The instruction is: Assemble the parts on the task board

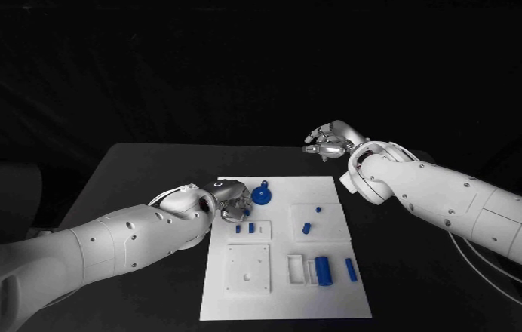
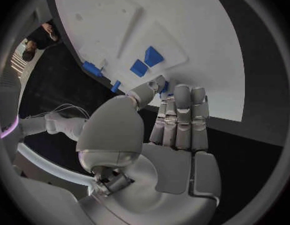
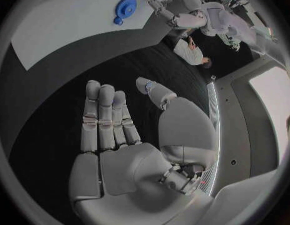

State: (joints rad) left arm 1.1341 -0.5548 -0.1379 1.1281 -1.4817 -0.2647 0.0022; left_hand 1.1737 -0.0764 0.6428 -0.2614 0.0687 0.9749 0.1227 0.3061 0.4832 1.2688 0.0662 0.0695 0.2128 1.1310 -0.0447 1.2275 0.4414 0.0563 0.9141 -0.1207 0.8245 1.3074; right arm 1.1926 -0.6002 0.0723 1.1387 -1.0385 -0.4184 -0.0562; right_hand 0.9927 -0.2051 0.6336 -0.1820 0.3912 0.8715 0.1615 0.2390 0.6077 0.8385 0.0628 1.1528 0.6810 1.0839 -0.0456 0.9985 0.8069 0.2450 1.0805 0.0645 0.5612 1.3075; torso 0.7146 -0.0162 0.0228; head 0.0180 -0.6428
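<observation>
The white task board [image 1: 285, 302] lies mid-table. My left hand [image 1: 229, 205] hangs over its far left corner, next to the blue gear-shaped part [image 1: 261, 194]. In the left wrist view the left hand [image 2: 173, 120] has its thumb against the fingertips, and a small blue part [image 2: 165, 87] shows pinched between them. Two blue pegs [image 1: 245, 228] stand in a block just on the near side of it. My right hand [image 1: 330, 142] hovers over the black table beyond the board's far right corner, fingers apart and holding nothing [image 3: 113, 135].
More blue parts sit on the board: a short piece [image 1: 307, 228], a tiny one [image 1: 319, 210], a cylinder [image 1: 323, 269] and a bar [image 1: 350, 269]. A white square plate [image 1: 248, 268] occupies the near left. Black table [image 1: 142, 173] surrounds the board.
</observation>
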